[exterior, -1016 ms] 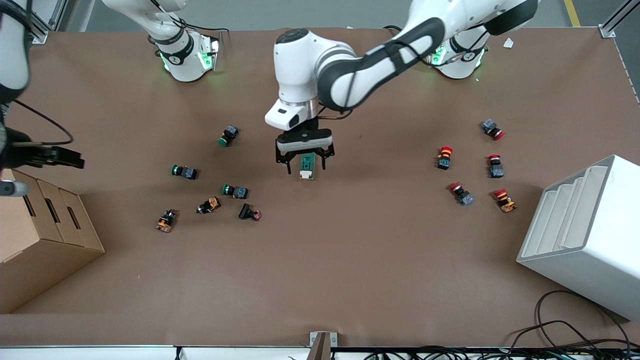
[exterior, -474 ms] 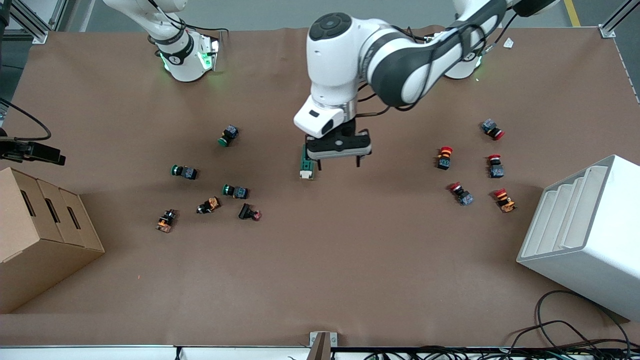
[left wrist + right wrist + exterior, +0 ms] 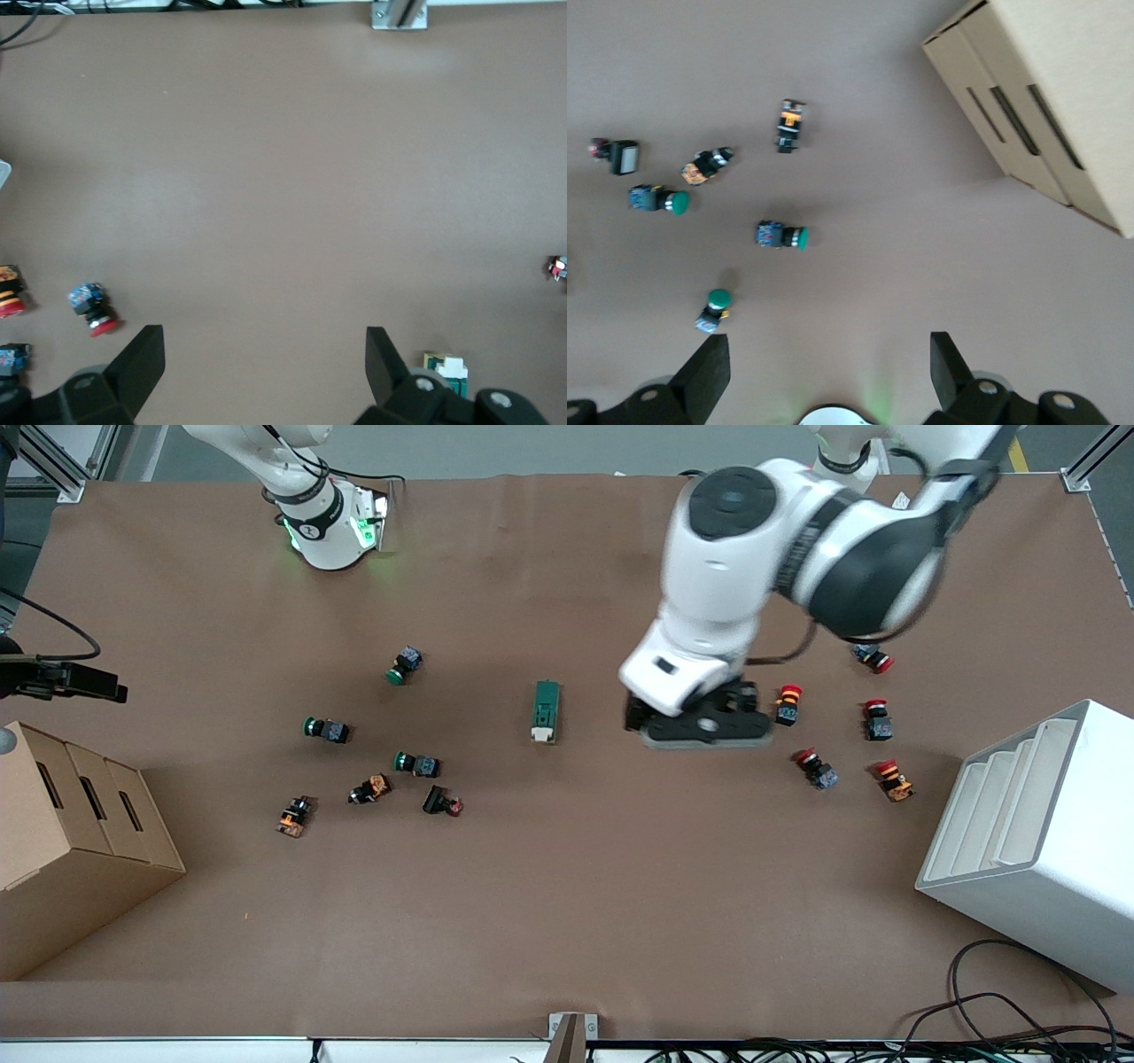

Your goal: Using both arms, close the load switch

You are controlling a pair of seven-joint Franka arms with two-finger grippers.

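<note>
Cardboard box [image 3: 75, 841] parked at right arm's end of table, white stepped bin [image 3: 1036, 841] at left arm's end. Green-capped buttons [image 3: 407, 664] scattered toward right arm's end, red-capped buttons [image 3: 788, 702] toward left arm's end. Nothing stacked on load switch [image 3: 546, 711]; it's laid flat mid-table, dark green body, white lever piece at end nearer front camera. Left gripper [image 3: 264, 354] hung over bare table between switch and red buttons, fingers spread, nothing pinched. Right gripper [image 3: 829, 359] held high over table beyond box's back end, fingers spread too.
</note>
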